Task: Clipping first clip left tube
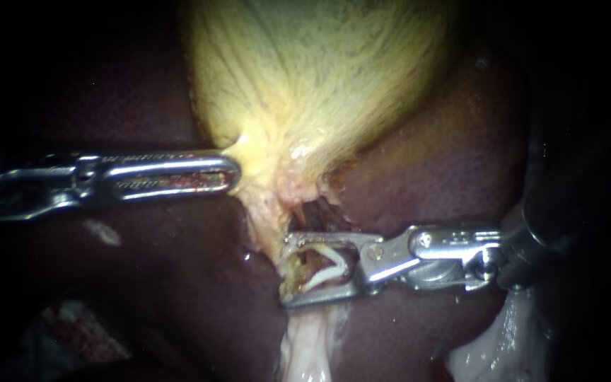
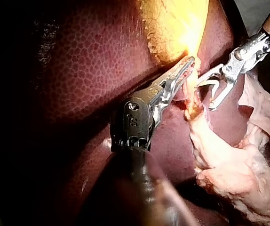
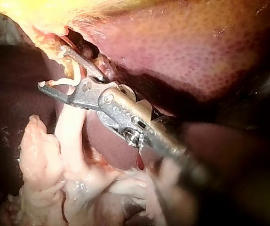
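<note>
Bringing an open clip up to the tube

My right instrument comes in from the right. Its claw is spread wide and carries a white clip, one clip leg against each half, so it is grasping the clip. The clip is a V, open. The tube runs behind the clip, not yet between its legs, just below the gallbladder neck, and goes on down as a pale strand over the dark liver. I cannot tell whether the clip legs touch the tube.

In the right wrist view my right instrument has the clip in front of the tube, with both halves of the claw on the near side of the tube.

My left instrument comes in from the left, level. Its claw is clenched on the gallbladder's lower edge, and the yellow tissue is drawn to a point at the tip. The left wrist view shows the same: my left instrument pinches the gallbladder edge and my right instrument sits just beside it, apart from it.
</note>
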{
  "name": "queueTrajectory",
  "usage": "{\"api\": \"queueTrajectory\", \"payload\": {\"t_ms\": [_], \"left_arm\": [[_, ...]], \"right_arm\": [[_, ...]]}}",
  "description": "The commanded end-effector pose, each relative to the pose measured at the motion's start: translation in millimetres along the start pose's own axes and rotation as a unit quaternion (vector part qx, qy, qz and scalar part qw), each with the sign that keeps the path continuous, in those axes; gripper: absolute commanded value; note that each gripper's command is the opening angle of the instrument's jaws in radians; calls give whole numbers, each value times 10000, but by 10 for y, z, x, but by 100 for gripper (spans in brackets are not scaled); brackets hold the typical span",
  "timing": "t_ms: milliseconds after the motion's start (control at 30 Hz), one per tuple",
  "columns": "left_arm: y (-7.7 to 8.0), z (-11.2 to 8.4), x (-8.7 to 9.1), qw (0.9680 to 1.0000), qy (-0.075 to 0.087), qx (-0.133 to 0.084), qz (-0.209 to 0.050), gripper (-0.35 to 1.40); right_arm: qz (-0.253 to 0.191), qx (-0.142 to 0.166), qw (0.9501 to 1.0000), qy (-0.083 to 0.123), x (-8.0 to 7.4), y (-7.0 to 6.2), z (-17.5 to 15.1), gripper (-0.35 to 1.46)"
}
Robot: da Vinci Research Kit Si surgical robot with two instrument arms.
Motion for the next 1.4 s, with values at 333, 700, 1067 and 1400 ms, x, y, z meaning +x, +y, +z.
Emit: {"api": "queueTrajectory", "payload": {"t_ms": [333, 700, 1067, 1400], "left_arm": [[-7, -2, -2, 10000, -3, -16, 0, -35], [-13, 1, -2, 10000, -23, -38, 0, -35], [-6, 6, -1, 10000, -22, -28, -1, -35], [2, 13, 0, 10000, -25, -39, -6, -35]], "right_arm": [[-111, -185, 9995, -241, -5, 8, -4, 57], [-428, -288, 9983, -259, -5, 17, 12, 59], [-514, -99, 9985, -148, -20, 11, 41, 59], [-725, 535, 9959, 54, -20, -5, 46, 55]]}}
